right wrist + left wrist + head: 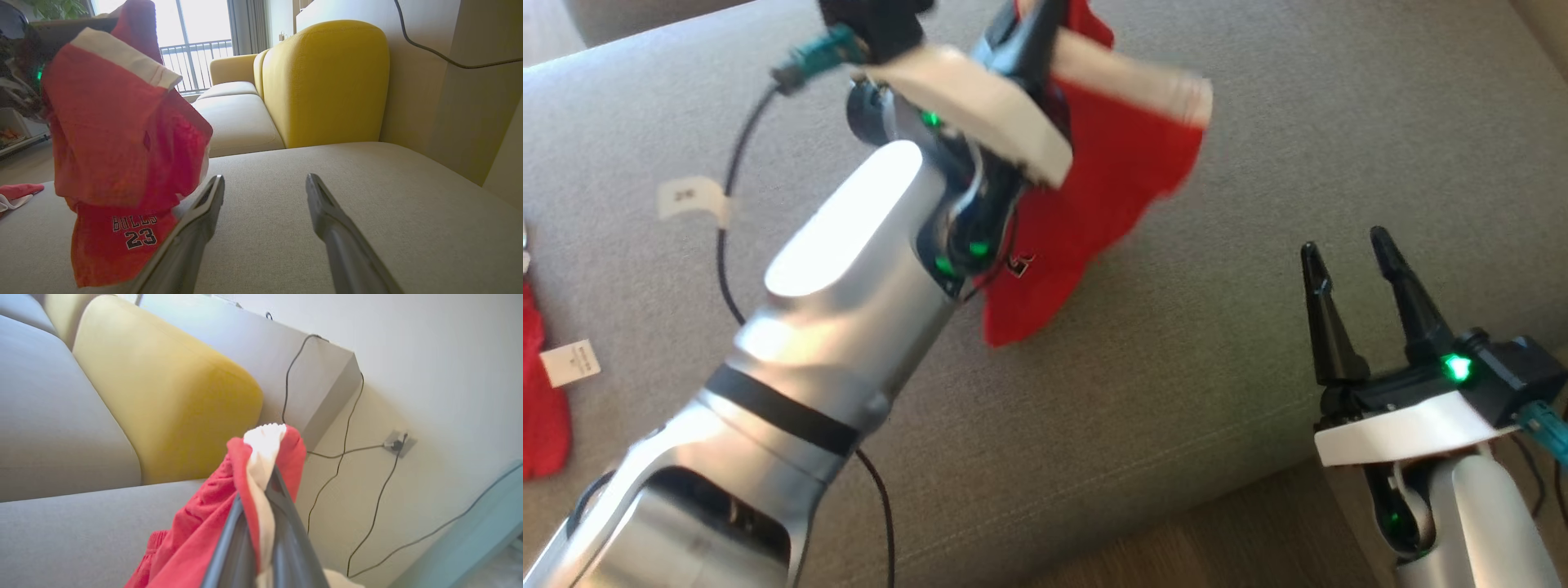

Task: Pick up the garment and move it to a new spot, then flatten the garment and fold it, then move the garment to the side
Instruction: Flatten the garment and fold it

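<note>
Grey sofa (pixel 1258 122) cushions fill the scene, with a yellow backrest (pixel 163 396) along the far edge and a cabled wall behind it. The garment (pixel 1111 180), a pair of red shorts with white trim, hangs over the middle of the seat from the left gripper (pixel 1033 37), whose fingers are clenched on a bunched fold of the trim and red cloth. I cannot tell whether its lowest corner brushes the cushion. The right gripper (pixel 1346 245) waits near the front right corner of the seat, its fingers spread and holding nothing.

The pinch looks deep, with cloth bunched past the fingertips, but a quick swing could still pull it free and drop the shorts in a heap. A trailing corner may drag and roll under when the shorts are set down, making flattening harder. The black cable (pixel 727 212) looping beside the left arm hangs near the cloth and might snag it. Another red cloth (pixel 539 408) at the seat's left edge could get tangled in if the shorts land there.
</note>
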Robot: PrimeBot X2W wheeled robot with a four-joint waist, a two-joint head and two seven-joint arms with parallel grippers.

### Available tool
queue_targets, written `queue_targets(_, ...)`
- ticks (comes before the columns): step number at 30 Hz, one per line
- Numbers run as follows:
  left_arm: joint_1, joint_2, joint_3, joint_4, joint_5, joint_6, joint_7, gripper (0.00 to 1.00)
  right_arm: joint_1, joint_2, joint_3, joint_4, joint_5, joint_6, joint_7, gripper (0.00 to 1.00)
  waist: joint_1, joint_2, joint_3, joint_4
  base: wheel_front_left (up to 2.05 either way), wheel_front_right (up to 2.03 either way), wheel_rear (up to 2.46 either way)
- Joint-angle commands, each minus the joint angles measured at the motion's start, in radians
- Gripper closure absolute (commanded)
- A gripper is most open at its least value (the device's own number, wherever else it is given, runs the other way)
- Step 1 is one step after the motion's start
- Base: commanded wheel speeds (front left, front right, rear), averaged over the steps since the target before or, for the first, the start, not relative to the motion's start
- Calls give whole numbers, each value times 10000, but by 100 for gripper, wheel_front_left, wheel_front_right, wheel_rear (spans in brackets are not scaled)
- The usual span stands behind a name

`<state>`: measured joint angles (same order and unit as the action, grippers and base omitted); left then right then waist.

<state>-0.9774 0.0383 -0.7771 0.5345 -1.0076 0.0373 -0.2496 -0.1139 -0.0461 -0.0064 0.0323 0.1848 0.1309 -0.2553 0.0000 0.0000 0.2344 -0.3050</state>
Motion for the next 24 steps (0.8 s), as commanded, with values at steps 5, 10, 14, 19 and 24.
queue_targets(5,516,120,1904,-1225,1102,768,-117,100,-391,-41,292,-490,-25,-2,-65,0,0,0,287,241,0,0,0)
queue_targets(10,2347,120,1991,-923,2099,315,-120,100,-480,-41,772,-497,-126,-2,-65,0,0,0,421,429,0,0,0)
queue_targets(14,3259,120,1760,-593,2447,247,-120,100,-526,-41,945,-494,-202,-2,-65,0,0,0,387,563,0,0,0)
queue_targets(19,3857,120,1799,-874,2667,535,-121,0,-527,-41,1187,-450,-249,-2,-65,0,0,0,269,759,0,0,0)
queue_targets(24,4235,120,1474,-1141,3036,426,-121,0,-426,-41,1248,-396,-261,-2,-65,0,0,0,56,925,0,0,0)
